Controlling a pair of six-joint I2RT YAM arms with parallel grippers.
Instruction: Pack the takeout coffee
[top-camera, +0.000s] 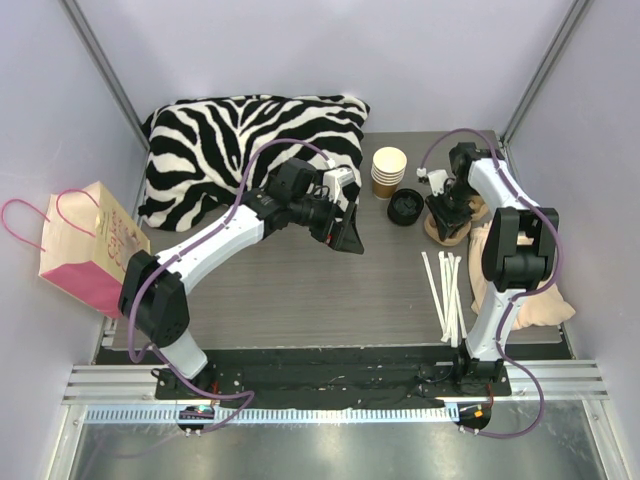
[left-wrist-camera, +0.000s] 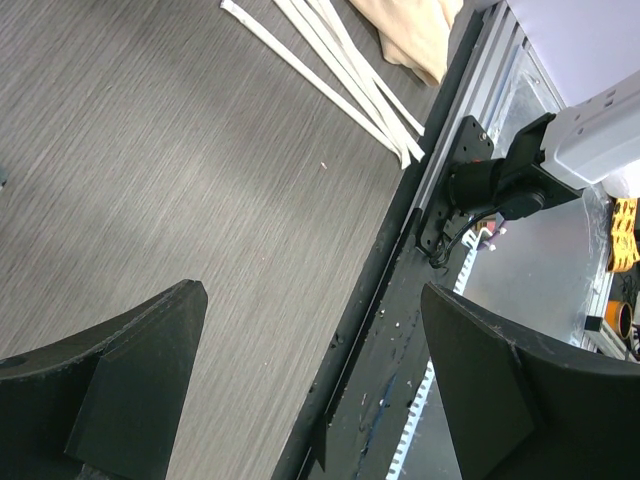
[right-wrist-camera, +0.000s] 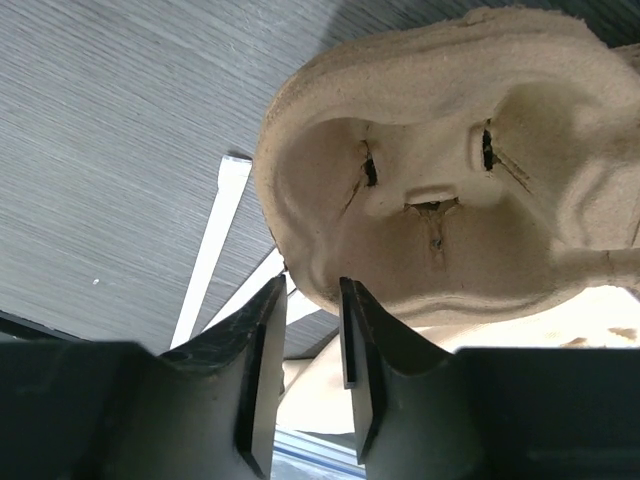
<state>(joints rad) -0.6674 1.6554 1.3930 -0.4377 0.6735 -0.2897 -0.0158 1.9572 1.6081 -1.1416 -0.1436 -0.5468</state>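
Observation:
The takeout coffee is out of view in every frame. My right gripper (top-camera: 447, 215) (right-wrist-camera: 312, 283) is at the far right of the table, its jaws narrowed onto the rim of a beige pulp cup carrier (right-wrist-camera: 430, 150) (top-camera: 446, 234), which tilts up off the table. My left gripper (top-camera: 340, 228) (left-wrist-camera: 312, 292) hangs open over the middle of the table, with nothing between its fingers. It looks down on the wood top and the black front rail.
A stack of lidless paper cups (top-camera: 389, 170) and loose black lids (top-camera: 405, 207) sit at the back. White straws (top-camera: 447, 290) (left-wrist-camera: 340, 70) lie right of centre, beside a beige cloth (top-camera: 520, 290). A pink paper bag (top-camera: 90, 250) stands far left, a zebra pillow (top-camera: 250, 140) behind.

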